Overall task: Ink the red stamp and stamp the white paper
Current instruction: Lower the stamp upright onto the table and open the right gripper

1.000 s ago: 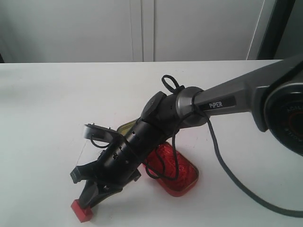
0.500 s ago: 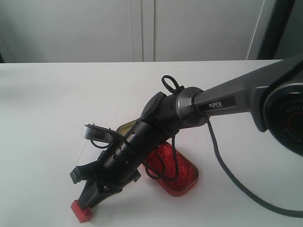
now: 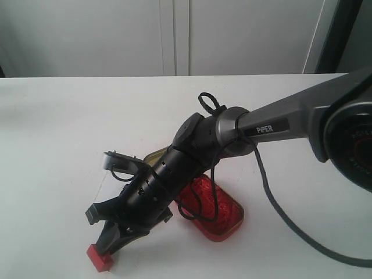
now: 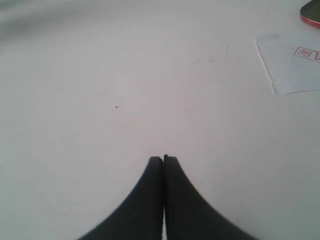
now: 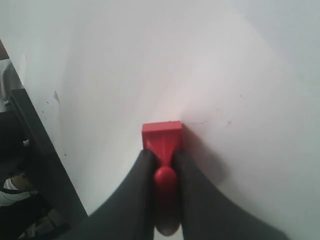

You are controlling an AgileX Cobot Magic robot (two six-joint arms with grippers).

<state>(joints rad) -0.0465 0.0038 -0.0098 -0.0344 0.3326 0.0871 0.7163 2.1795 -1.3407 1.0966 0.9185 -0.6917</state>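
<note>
White tabletop (image 3: 58,128) bears the red stamp (image 3: 100,259), block down, knob tilted up inside the clamped right pincer (image 5: 163,159).

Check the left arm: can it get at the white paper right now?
Likely yes: in its wrist view only bare table lies between the shut left claw and the white paper.
</note>
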